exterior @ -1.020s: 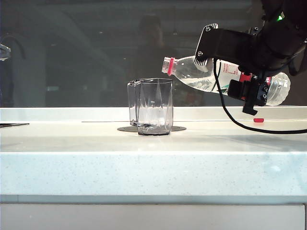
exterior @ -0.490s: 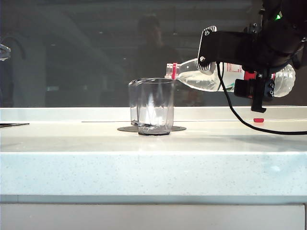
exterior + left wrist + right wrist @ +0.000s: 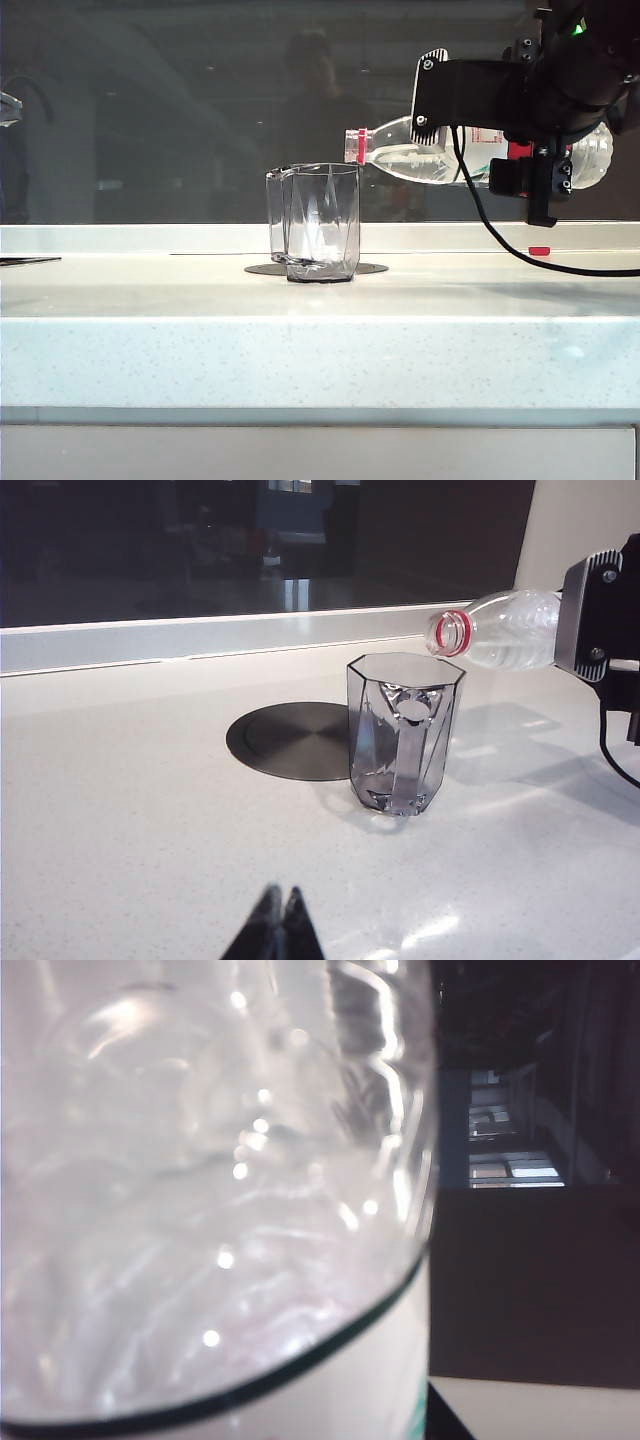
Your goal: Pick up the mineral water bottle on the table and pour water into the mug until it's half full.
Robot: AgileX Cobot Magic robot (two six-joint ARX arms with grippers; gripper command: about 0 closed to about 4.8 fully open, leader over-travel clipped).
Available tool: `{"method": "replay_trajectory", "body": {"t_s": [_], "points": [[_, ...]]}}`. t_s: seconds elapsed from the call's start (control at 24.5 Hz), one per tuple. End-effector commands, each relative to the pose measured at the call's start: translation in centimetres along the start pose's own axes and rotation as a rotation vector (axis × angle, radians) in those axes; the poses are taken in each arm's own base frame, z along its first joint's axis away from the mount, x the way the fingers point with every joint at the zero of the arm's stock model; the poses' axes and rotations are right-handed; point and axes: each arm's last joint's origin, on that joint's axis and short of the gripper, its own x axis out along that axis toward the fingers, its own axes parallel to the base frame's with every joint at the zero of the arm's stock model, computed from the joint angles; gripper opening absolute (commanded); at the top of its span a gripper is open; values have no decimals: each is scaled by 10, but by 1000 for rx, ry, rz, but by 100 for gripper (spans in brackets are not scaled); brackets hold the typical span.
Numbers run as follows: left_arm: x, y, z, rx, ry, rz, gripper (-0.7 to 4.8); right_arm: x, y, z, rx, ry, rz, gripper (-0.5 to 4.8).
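Right gripper (image 3: 525,165) hangs over the right end of the table (image 3: 320,350), fingers clamped on the bottle (image 3: 400,155) at its labelled middle. Bottle lies close to level, long axis running from base at the right toward the mug (image 3: 315,222) at the left, mouth end a touch higher than the base. Red neck ring (image 3: 361,146) sits just above and just outside the mug's right rim; from the left wrist view the open mouth (image 3: 448,633) looks to sit at the rim's edge, not plainly over the middle of the opening. No cap on the neck. Water (image 3: 425,165) pools along the lower side of the bottle and comes up near the shoulder; no stream visible leaving the mouth. Mug stands upright beside a dark round disc (image 3: 290,740) set in the table, handle turned toward the left arm, and looks empty or nearly so. Small red thing (image 3: 539,251), maybe the cap, lies on the table under the right gripper. Left gripper (image 3: 278,932) is held above the table and well back from the mug, fingers pressed together, holding nothing. Right wrist view is mostly filled by the bottle wall (image 3: 200,1180), with dark background and a strip of table at the right. My read: the pour is about to start; the next tilt needs the mouth nudged further over the opening, or the first water may catch the rim and run down the outside.
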Motion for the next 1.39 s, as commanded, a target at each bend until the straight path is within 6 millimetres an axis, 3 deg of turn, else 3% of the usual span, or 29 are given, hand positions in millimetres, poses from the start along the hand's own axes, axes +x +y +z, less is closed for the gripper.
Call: {"method": "replay_trajectory", "body": {"t_s": [0.04,1.39], "points": [[0,0,2,-6,-14,5,-4,-2,-13,3,35,-16,-87,304],[0,0,2,-6,-15,5,-4,-3,-20,4,-50,0,-153,304]]}}
